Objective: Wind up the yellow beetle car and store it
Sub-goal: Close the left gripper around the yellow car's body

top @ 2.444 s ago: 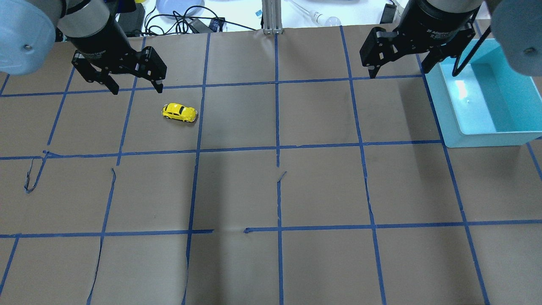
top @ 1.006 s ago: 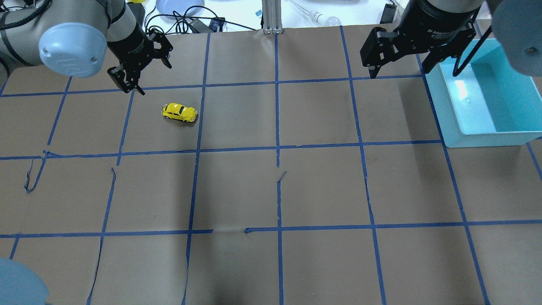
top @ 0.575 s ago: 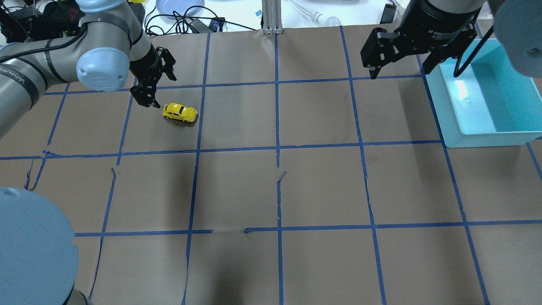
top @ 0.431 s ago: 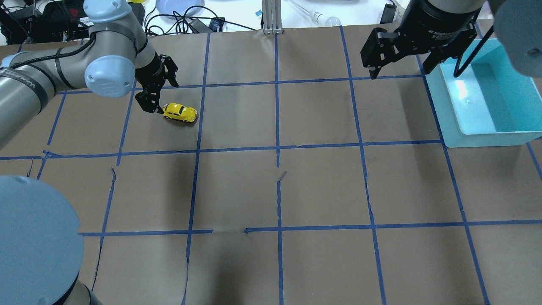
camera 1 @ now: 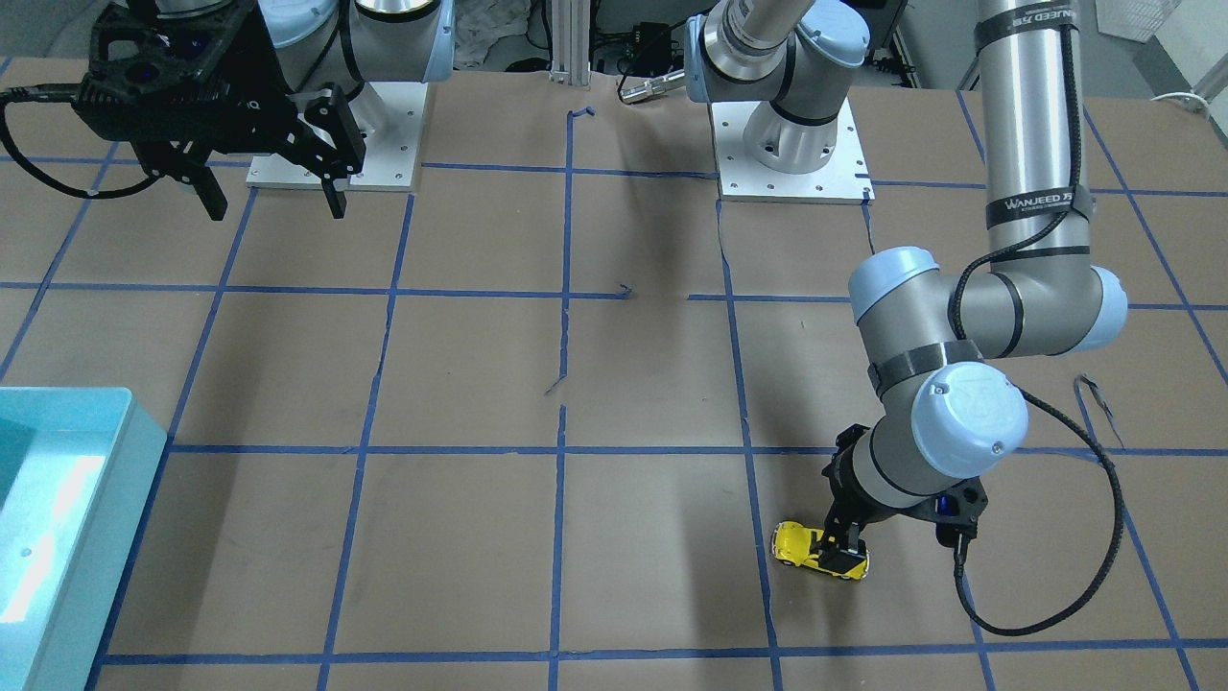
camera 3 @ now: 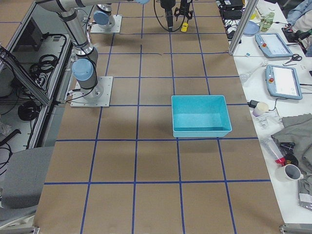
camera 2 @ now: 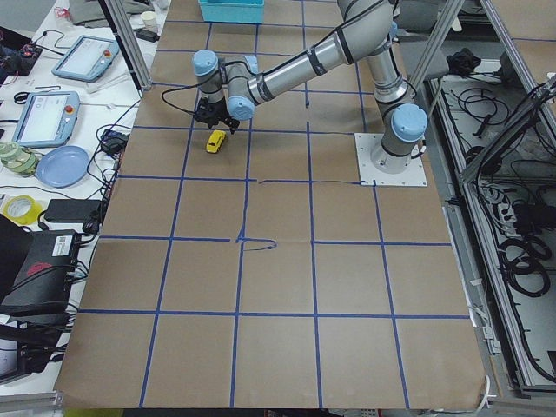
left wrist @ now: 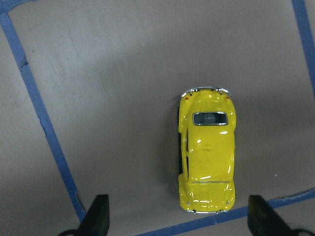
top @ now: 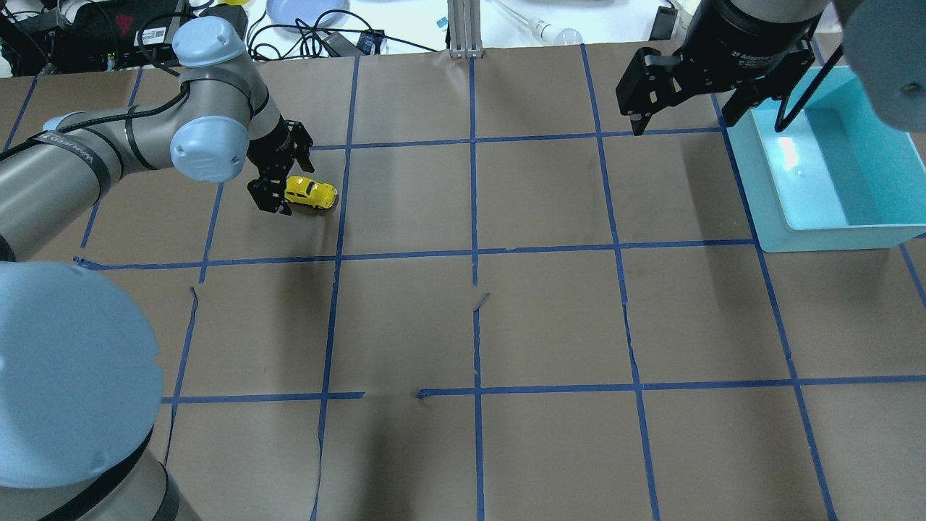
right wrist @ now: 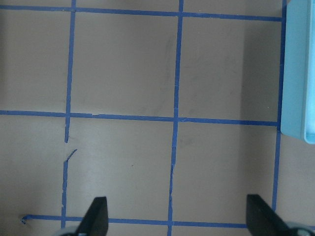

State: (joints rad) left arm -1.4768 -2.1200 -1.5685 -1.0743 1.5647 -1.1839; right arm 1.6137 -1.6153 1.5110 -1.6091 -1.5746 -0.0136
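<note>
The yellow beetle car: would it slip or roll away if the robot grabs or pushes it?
The yellow beetle car sits on wheels on the flat table, so a lengthwise nudge would probably roll it. Its glossy, rounded shell may slip in a pinch. It looks rigid.

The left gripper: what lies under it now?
The yellow beetle car stands on the brown paper under the open left gripper, one bumper beside a blue tape line. In the overhead view the gripper hides one end of the car.
</note>
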